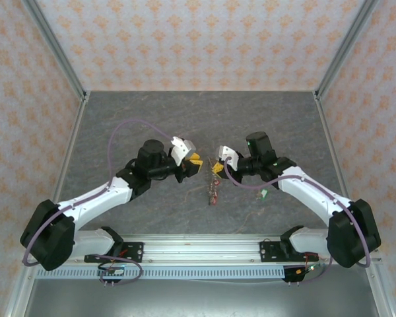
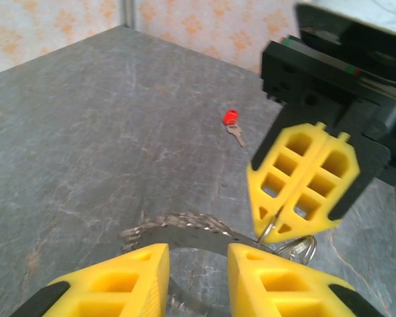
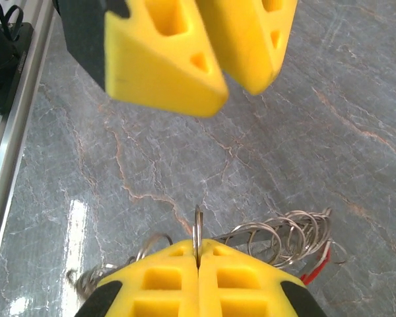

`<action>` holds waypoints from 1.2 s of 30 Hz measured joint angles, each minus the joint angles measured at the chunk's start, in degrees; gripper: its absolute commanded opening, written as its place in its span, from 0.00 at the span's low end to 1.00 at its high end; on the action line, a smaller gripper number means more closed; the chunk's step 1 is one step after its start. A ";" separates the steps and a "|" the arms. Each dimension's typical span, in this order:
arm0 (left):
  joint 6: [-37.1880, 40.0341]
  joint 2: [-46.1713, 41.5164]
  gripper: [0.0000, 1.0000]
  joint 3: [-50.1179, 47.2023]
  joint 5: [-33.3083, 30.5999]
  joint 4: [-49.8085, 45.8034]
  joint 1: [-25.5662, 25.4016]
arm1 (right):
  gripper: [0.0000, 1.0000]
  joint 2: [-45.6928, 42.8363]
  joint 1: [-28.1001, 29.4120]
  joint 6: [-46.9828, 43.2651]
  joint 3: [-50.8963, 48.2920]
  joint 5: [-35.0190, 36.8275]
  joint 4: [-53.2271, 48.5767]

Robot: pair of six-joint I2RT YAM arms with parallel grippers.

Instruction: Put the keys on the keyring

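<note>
Right gripper (image 3: pixel 198 254) clamped on a small wire ring (image 3: pixel 197 228). Left gripper (image 2: pixel 198 257) fingers apart, still short of the keyring (image 2: pixel 185 224) band. I'd close left squarely on the band, no twisting. Red key (image 2: pixel 231 119) lies apart, beyond.

1. Table (image 2: pixel 86 132): grey, stone-veined, smooth with a dull sheen.
2. Keyring (image 2: pixel 185 228): bare metal, jagged-edged, bright and glossy.
3. Key (image 2: pixel 232 125): glossy red plastic head, metal blade.
4. Fingers (image 2: pixel 119 277): matt yellow plastic, black-backed.
</note>
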 measured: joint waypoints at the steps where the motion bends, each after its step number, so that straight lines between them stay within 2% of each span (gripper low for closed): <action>1: 0.98 0.37 0.30 0.20 0.96 -0.63 -0.04 | 0.00 0.22 0.00 -0.02 0.00 -0.44 0.02; 17: 7.13 4.81 0.29 2.08 10.03 -3.45 -0.11 | 0.00 2.97 -1.18 0.44 0.02 -5.70 3.91; 24: 8.37 4.98 0.25 2.43 10.69 -3.93 -0.11 | 0.00 3.41 -1.33 0.61 0.02 -7.50 4.13; 27: 9.01 5.38 0.21 2.84 11.02 -4.09 -0.11 | 0.00 3.72 -1.46 0.70 0.02 -8.31 4.13; 34: 9.86 7.04 0.21 3.58 12.04 -4.72 -0.11 | 0.00 3.93 -1.60 1.33 0.02 -9.81 4.35; 36: 9.88 7.17 0.18 3.63 12.04 -4.83 -0.11 | 0.00 3.98 -1.60 1.51 0.02 -10.32 4.39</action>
